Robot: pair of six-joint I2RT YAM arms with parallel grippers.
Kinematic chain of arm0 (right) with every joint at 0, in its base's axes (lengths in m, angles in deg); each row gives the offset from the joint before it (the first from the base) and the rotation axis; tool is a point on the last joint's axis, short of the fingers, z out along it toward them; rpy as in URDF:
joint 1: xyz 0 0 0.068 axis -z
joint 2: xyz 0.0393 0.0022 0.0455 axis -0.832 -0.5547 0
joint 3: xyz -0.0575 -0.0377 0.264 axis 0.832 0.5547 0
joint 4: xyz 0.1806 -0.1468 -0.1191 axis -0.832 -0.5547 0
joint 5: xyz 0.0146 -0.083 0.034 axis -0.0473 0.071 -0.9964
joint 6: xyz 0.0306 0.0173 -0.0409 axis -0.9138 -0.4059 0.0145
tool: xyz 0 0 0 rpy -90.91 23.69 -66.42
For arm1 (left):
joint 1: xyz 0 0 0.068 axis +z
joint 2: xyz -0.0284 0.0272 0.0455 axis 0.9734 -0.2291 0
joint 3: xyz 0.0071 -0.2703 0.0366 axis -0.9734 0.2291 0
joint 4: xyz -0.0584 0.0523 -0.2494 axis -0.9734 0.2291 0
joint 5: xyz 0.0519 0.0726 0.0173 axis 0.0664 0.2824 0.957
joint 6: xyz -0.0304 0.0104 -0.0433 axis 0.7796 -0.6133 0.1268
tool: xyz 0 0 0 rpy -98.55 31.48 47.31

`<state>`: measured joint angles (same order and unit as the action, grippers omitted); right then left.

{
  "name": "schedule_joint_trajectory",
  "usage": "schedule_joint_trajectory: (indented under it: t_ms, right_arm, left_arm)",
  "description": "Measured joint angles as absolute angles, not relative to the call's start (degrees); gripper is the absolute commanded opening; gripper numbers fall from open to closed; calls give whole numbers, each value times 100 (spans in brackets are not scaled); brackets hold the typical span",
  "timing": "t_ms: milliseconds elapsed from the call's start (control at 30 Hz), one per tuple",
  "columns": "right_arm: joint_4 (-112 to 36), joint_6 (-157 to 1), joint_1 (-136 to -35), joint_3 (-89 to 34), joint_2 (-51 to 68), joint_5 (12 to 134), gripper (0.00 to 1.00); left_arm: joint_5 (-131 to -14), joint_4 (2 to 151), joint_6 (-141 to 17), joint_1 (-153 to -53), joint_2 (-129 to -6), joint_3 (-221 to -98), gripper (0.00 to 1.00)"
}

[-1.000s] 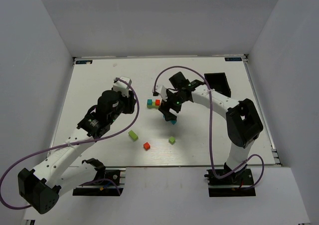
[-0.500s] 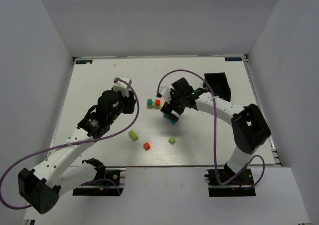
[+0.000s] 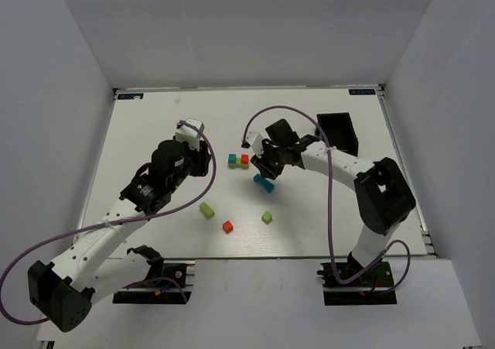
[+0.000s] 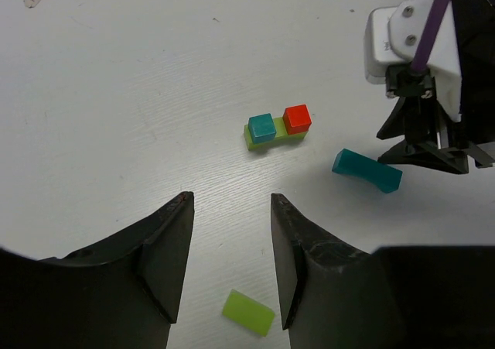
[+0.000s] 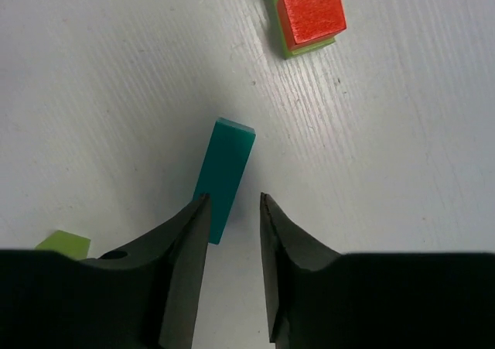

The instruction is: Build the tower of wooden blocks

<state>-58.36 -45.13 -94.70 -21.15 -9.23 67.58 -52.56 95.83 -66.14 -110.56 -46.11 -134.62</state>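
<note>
The tower's start is a teal cube (image 4: 262, 127) and a red cube (image 4: 297, 118) side by side on a lime-green base (image 4: 254, 142), seen at mid-table in the top view (image 3: 238, 160). A teal bar (image 3: 264, 183) lies loose on the table just in front of it. My right gripper (image 5: 233, 198) hovers over the bar's (image 5: 225, 175) near end, jaws narrowly open; the bar runs past the left fingertip and nothing is in the gap. My left gripper (image 4: 232, 202) hangs open and empty left of the tower, above a loose lime block (image 4: 248, 312).
A lime block (image 3: 206, 210), a red cube (image 3: 227, 226) and a small lime cube (image 3: 267, 217) lie scattered nearer the front edge. A black open-topped box (image 3: 338, 130) stands at the back right behind the right arm. White walls enclose the table.
The right gripper has drawn back a little from the teal bar and its jaws have narrowed. The bar now lies free on the table. The left arm has not moved.
</note>
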Motion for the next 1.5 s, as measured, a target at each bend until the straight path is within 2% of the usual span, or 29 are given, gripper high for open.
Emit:
schedule_joint_trajectory:
  t_ms: [33,233,800,1067,1500]
  right_arm:
    - [-5886,-4537,-9477,-2163,-997,6749,47]
    - [-6046,-4570,-9547,-2279,-1379,6773,62]
    - [-6098,-4633,-9686,-2345,-1681,7009,62]
    - [-6136,-4690,-9689,-2404,-1720,7062,53]
    - [-6304,-4716,-9689,-2541,-1817,7075,54]
  left_arm:
    - [-5256,9581,-6614,-11056,-4611,-13462,55]
    - [-5256,9581,-6614,-11056,-4611,-13462,55]
    - [-5256,9581,-6614,-11056,-4611,-13462,55]
    - [-5256,9581,-6614,-11056,-4611,-13462,55]
    - [-5256,9581,-6614,-11056,-4611,-13462,55]
